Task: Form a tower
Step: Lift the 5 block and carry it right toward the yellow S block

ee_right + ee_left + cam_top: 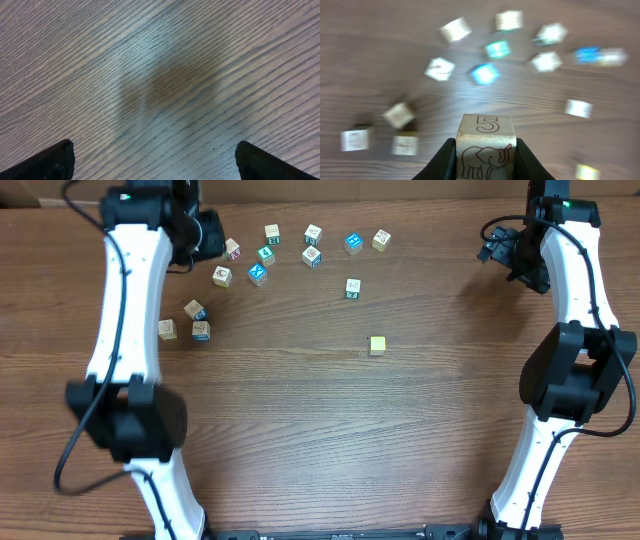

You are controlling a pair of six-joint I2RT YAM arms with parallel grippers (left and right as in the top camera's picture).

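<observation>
The left gripper [485,156] is clamped on one wooden cube [485,146], its black fingers [443,161] pressed against the cube's two sides. The left wrist view shows what the overhead cannot: an elephant outline on the near face and a numeral 5 on the face above it. The table behind the cube is blurred.

In the overhead view the left gripper [208,235] is at the far left of the table [320,440], with a pale cube [232,249] right at its tip. A loose scatter of cubes lies around it:
- a far row with a blue cube [353,243] among pale ones
- two blue-faced cubes [258,274] nearer in
- a group of three [195,309] by the left arm

A yellow-green cube [377,345] sits alone near the middle, well apart from the rest. Every cube on the wood lies singly, none resting on another, so the tower is not yet begun.

The right gripper [160,161] is spread wide and holds nothing. Its wrist view shows only bare wood grain between the fingertips [52,161]. From overhead it [505,248] is at the far right — nothing lies near it.
</observation>
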